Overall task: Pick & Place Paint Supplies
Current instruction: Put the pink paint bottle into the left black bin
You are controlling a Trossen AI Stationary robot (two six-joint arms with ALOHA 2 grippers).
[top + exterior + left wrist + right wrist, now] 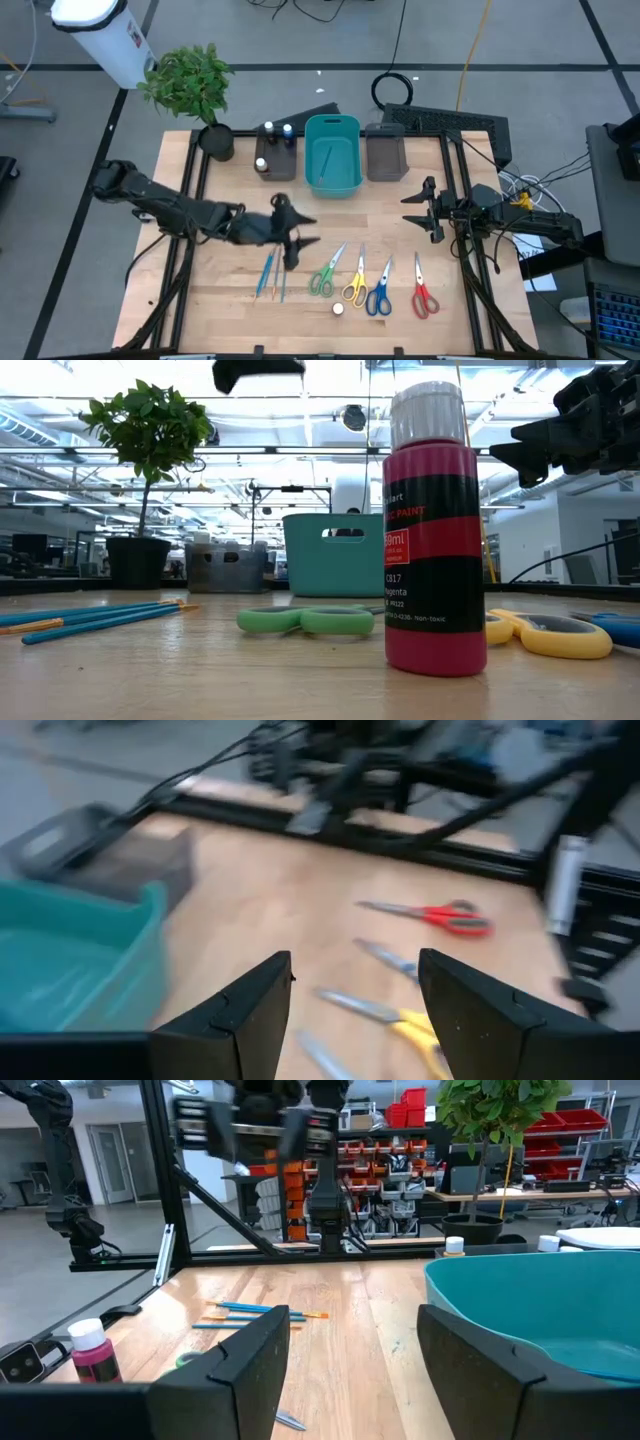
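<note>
Wooden bench (pixel 230 290) carries four scissors in a row near its front edge: green (pixel 322 277), yellow (pixel 354 287), blue (pixel 379 296) and red (pixel 424 297). The thin brushes (pixel 270 275) lie just left of the green pair. A small bottle (pixel 338 309) with white cap stands in front of the scissors. The left tool (pixel 296 232) hovers above the brushes, its fingers spread and holding nothing. The right tool (pixel 420 209) waits at the right side, also released, near the teal bin (pixel 332 128).
</note>
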